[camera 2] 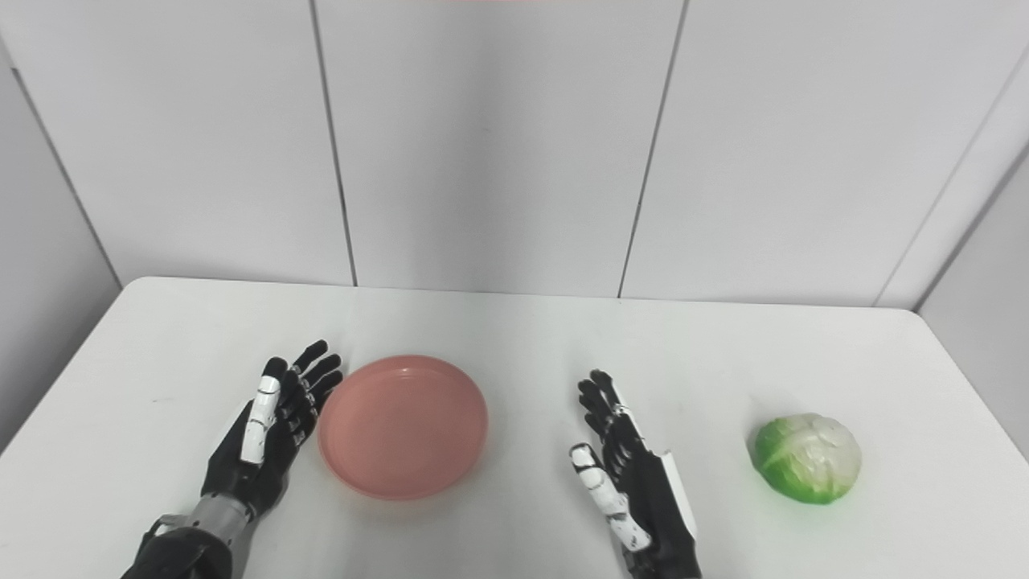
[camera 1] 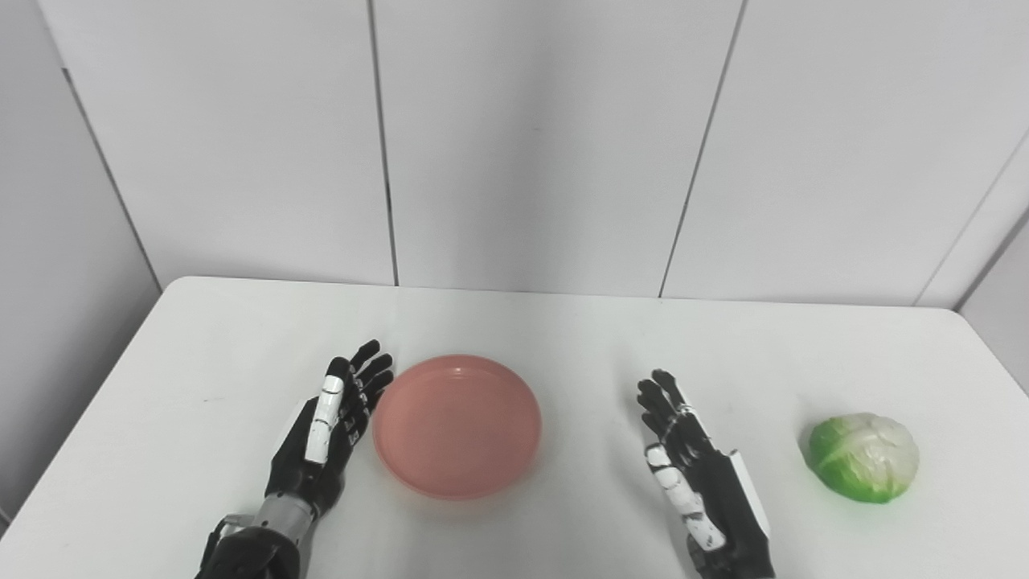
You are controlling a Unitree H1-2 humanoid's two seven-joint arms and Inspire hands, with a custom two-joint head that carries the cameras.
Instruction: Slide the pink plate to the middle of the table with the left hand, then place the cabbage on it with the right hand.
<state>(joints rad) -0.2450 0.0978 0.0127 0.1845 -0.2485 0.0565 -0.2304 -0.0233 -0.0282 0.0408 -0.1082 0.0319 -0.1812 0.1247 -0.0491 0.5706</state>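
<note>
Pink plate (camera 1: 457, 426) just beside left hand (camera 1: 330, 430), cabbage (camera 1: 864, 457) right of right hand (camera 1: 699, 474)

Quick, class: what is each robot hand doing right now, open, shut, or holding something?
Left hand: open, holding nothing, beside the pink plate.
Right hand: open, holding nothing, apart from the cabbage.

I see a white worktop (camera 1: 563, 338) with rounded corners standing against a pale panelled wall (camera 1: 547, 137) split by thin dark seams, evenly lit.
</note>
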